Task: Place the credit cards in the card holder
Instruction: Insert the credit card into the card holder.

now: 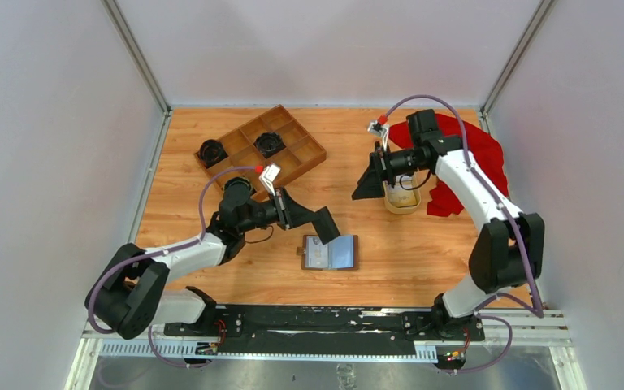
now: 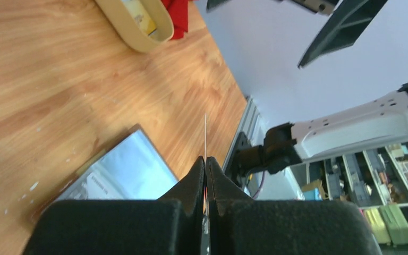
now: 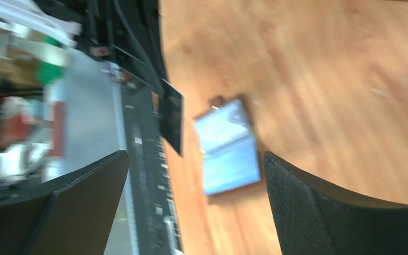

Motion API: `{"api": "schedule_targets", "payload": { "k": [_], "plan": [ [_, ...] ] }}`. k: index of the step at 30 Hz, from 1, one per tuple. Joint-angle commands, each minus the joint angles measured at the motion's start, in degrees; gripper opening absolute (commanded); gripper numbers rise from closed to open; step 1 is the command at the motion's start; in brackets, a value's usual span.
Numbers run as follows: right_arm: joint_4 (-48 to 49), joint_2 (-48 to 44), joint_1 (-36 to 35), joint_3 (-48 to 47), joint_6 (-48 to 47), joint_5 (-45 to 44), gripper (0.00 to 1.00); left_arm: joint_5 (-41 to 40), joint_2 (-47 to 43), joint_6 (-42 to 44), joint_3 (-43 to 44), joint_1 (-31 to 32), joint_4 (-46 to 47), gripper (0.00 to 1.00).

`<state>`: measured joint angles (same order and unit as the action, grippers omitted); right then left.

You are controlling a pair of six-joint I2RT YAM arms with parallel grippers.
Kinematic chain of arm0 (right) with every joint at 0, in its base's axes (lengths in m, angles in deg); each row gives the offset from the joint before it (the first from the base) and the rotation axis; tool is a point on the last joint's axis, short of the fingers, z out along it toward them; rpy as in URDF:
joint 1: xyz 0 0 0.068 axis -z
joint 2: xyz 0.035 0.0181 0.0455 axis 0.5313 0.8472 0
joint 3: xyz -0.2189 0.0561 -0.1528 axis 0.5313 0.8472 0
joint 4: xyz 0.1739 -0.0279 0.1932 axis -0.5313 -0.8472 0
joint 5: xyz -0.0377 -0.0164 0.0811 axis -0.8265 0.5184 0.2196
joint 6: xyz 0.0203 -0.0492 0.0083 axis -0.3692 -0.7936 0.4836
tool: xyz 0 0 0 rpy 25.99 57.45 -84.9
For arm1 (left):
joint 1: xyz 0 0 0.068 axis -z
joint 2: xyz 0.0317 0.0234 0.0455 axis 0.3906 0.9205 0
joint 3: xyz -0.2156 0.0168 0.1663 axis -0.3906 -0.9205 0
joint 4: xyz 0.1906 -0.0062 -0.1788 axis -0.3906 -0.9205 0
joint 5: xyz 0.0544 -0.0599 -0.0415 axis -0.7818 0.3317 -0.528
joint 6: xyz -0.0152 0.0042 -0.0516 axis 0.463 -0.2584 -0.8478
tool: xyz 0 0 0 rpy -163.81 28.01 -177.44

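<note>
Tightly shut, the left gripper's (image 2: 205, 166) jaws pinch a thin credit card (image 2: 205, 135), seen edge-on, well above the open card holder (image 1: 331, 253) lying on the table (image 1: 422, 260). Further off, the right gripper's (image 1: 366, 187) jaws stand wide apart beside the yellow dish (image 1: 402, 203).

Quick headcount: one card holder (image 1: 331, 253), one credit card (image 2: 205, 135) seen edge-on, one yellow dish (image 1: 403, 210), one wooden tray (image 1: 305, 153), three black round bits (image 1: 210, 152), one red cloth (image 1: 479, 154).
</note>
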<state>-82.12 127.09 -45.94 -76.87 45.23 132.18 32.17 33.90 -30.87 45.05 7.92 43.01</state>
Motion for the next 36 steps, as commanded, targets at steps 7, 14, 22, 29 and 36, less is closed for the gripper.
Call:
{"api": "schedule_targets", "payload": {
  "k": [7,14,22,29,36],
  "plan": [
    [14.33,-19.54,1.09,22.28,-8.71,-8.51,0.97,9.02,5.31,6.04,-3.08,-1.54,-1.16,0.00],
    [12.67,-16.03,-5.18,26.91,-19.07,-16.99,0.71,9.28,10.93,7.55,-2.83,-1.56,-1.16,0.00],
    [5.89,-4.73,-14.09,22.29,-25.29,-25.40,0.47,8.07,16.29,8.71,-1.45,-2.04,-1.58,0.00],
    [4.83,1.02,-17.44,20.18,-24.33,-31.09,0.40,7.11,17.40,9.60,-0.64,-2.52,-3.17,0.00],
    [3.40,4.01,-18.54,18.90,-24.30,-33.79,0.38,5.84,18.90,9.99,-0.24,-2.53,-3.88,0.00]
  ]
}}
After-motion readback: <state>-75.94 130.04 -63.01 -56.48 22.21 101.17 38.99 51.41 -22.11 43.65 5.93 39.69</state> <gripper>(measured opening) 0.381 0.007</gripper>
